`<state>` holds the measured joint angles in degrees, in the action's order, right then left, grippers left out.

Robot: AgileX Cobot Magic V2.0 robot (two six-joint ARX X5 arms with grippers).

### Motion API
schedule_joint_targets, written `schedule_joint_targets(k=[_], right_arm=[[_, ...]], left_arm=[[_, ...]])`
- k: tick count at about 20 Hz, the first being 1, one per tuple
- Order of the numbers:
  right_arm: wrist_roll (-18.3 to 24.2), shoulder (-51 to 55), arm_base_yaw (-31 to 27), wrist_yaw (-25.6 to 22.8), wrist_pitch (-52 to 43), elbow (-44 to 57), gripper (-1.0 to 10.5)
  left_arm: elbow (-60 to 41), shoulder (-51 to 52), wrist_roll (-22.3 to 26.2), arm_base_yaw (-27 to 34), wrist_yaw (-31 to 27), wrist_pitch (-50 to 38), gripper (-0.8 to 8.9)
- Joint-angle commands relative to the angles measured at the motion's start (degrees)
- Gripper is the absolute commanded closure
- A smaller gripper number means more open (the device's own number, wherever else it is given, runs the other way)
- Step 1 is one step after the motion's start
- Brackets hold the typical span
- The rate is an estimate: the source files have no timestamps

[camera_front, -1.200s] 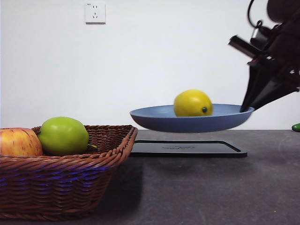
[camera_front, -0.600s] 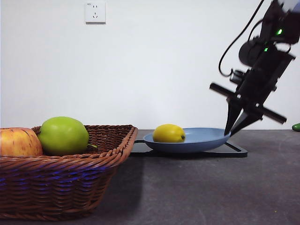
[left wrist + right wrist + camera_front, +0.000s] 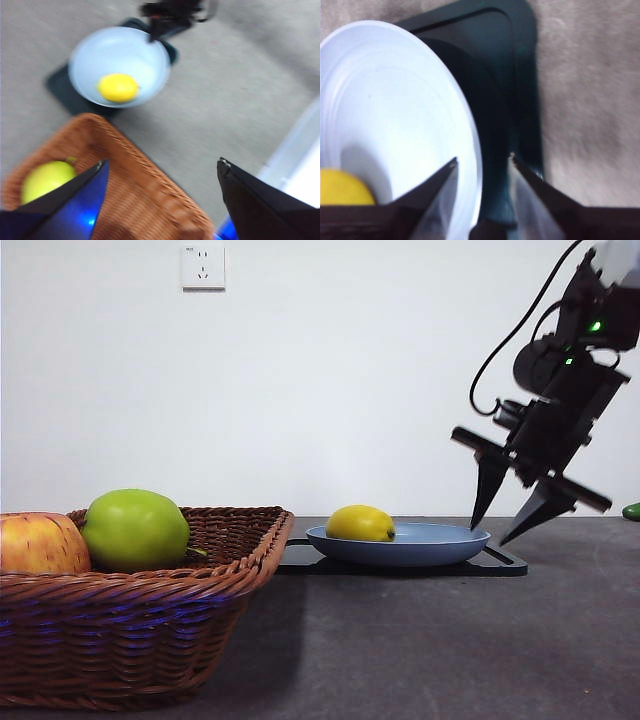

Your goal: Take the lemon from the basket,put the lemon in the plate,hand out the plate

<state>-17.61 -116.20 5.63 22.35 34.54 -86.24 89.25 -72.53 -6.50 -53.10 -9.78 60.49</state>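
The left gripper (image 3: 160,172) hung open over the basket (image 3: 130,190), waiting. Farther out, the right gripper (image 3: 510,525) stood jaws apart astride the plate (image 3: 440,545) rim; the lemon (image 3: 360,524) lay across from it, plate resting on the black tray (image 3: 500,562).

We see the lemon (image 3: 118,87) lying in the plate (image 3: 130,50) on a dark tray (image 3: 60,90); our left gripper (image 3: 162,172), jaws apart, hangs over the basket (image 3: 140,190) holding a green apple (image 3: 45,179).
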Motion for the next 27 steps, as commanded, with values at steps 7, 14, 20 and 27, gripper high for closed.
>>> schedule_joint_targets(k=[7,14,20,27], right_arm=[[9.7,22.3,2.3,-0.5,15.6,-1.3,8.7],[15.0,40.4,10.6,-22.3,20.9,3.0,9.4],[14.6,59.5,14.7,-22.9,-2.1,26.6,9.4],[14.2,74.3,18.3,-25.8,-24.4,50.5,9.4]], left_arm=[[1.1,-3.2,11.6,2.7,-7.1,-8.1,8.01],[-3.9,-2.6,14.1,19.5,2.3,-10.1,8.08],[-28.1,10.3,12.0,30.5,11.8,-29.5,8.08],[-51.1,28.1,9.0,32.6,12.9,-47.5,8.08]])
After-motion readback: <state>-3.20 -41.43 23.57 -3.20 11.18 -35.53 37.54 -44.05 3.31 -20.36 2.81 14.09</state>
